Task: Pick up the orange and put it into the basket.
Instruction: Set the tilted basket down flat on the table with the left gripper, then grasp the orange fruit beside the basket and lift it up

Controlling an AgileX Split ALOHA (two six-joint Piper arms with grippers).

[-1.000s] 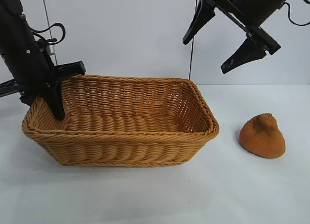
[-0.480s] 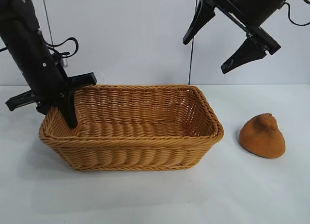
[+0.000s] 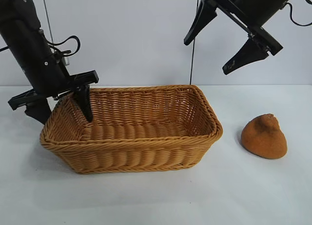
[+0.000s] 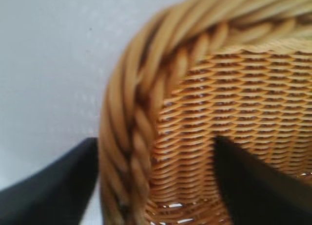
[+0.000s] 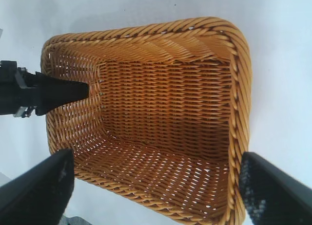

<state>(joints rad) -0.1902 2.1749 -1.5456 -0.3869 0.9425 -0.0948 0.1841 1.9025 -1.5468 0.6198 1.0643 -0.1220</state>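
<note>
The brownish-orange orange [image 3: 264,136] lies on the white table, to the right of the basket and clear of it. The tan wicker basket [image 3: 146,142] stands left of centre and holds nothing. My left gripper [image 3: 63,115] is open and straddles the basket's left end wall, one finger inside and one outside; the left wrist view shows the braided rim [image 4: 131,113] between the fingers [image 4: 243,176]. My right gripper [image 3: 207,54] is open and empty, high above the basket's right end. The right wrist view looks down into the basket [image 5: 239,88]; the orange is out of that view.
The white table [image 3: 243,196] extends in front of and to the right of the basket. A pale wall stands behind it. A thin cable [image 3: 193,54] hangs at the back behind the right gripper.
The basket has slid to the right with my left gripper on its left end. The left gripper's inner finger now stands farther right. The right arm and the orange have not moved.
</note>
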